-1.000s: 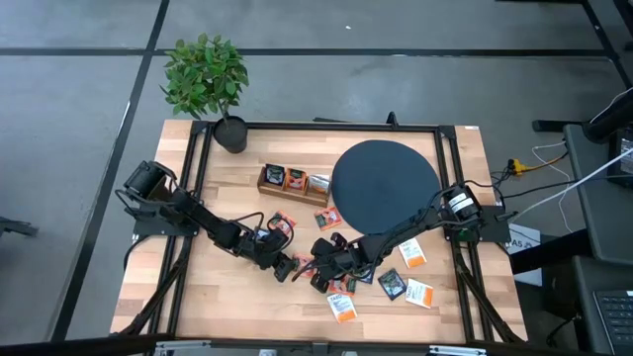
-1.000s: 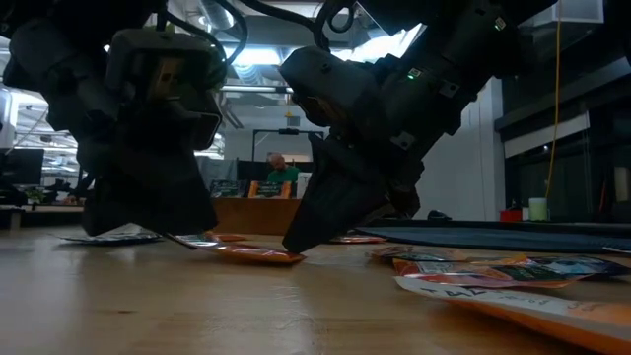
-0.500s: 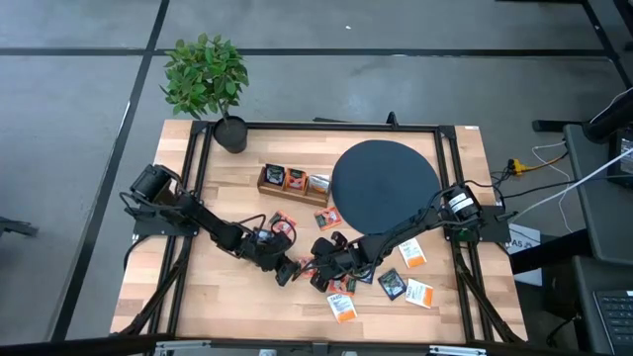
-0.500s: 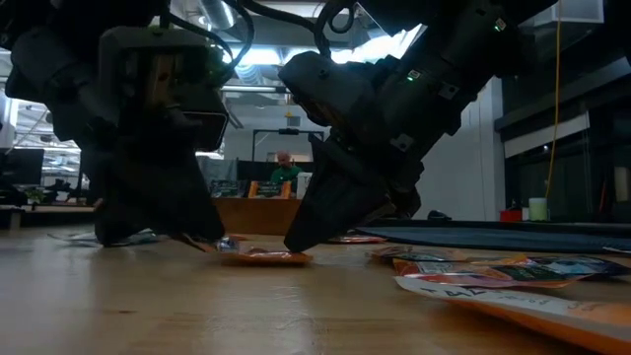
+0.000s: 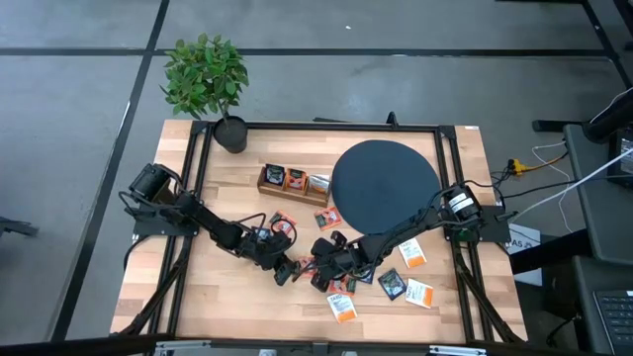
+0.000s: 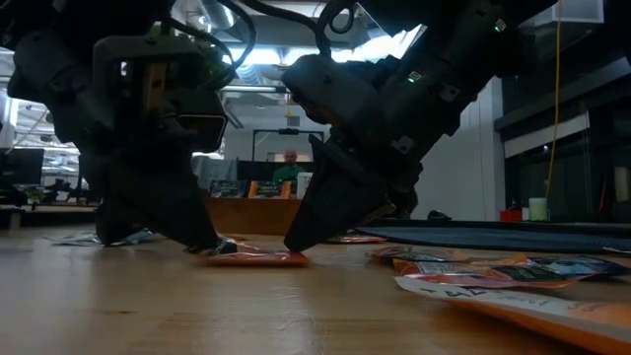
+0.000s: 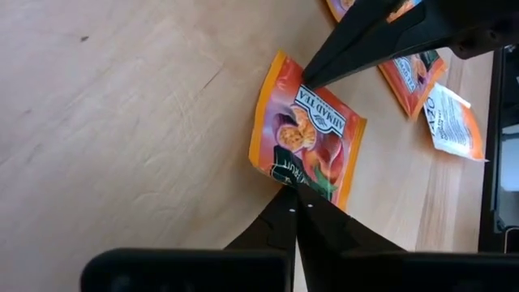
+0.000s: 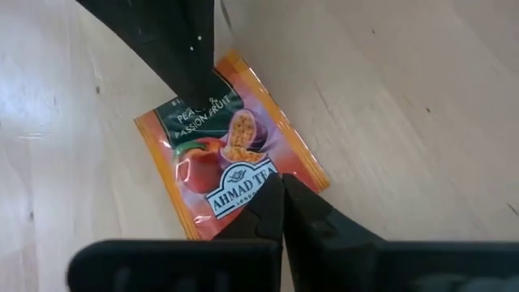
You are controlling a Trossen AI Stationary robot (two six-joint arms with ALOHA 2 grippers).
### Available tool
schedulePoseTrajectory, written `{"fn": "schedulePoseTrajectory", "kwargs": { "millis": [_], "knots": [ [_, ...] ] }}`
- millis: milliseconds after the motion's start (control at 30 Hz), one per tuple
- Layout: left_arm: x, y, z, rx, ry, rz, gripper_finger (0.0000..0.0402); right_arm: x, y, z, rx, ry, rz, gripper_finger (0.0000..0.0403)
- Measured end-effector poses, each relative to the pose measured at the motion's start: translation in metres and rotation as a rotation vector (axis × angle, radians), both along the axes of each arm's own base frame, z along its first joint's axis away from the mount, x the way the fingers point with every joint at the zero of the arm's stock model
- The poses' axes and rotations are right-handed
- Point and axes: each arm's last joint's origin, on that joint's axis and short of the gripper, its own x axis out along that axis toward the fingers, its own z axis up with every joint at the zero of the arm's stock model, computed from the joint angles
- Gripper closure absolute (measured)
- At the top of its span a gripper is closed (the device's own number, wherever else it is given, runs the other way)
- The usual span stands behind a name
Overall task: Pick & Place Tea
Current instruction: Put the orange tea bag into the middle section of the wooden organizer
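Grey floor (image 5: pixel 396 30), potted plant (image 5: pixel 205 77), ceiling lights (image 6: pixel 258 57)

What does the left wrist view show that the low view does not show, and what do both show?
Only the left wrist view shows the printed face of the orange sachet and the left gripper shut on its edge. Only the low view shows a person far behind the table and the black disc edge-on. Both show that sachet lying on the table, with the right gripper touching its other end.
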Motion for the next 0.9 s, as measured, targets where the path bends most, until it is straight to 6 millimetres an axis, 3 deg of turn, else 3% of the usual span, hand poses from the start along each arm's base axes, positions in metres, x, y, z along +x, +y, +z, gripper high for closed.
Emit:
{"fn": "schedulePoseTrajectory", "kwargs": {
  "millis": [167, 367, 533, 700, 900],
  "knots": [
    [0.000, -0.001, 0.000, -0.018, 0.007, -0.032, 0.0399, -0.002, -0.001, 0.004, -0.013, 0.008, 0.011, 0.0365],
    [0.000, -0.002, 0.002, -0.025, 0.003, -0.065, 0.0400, -0.010, -0.003, 0.024, -0.022, 0.033, 0.012, 0.0304],
    [0.000, -0.002, 0.009, -0.022, -0.024, -0.089, 0.0400, -0.015, -0.006, 0.040, -0.026, 0.032, 0.008, 0.0283],
    [-0.001, -0.002, 0.021, -0.017, -0.067, -0.119, 0.0400, -0.019, -0.007, 0.051, -0.041, 0.023, 0.005, 0.0302],
    [-0.007, 0.000, 0.043, 0.021, -0.119, -0.177, 0.0400, -0.021, -0.006, 0.065, -0.082, -0.010, 0.055, 0.0377]
  ]
}}
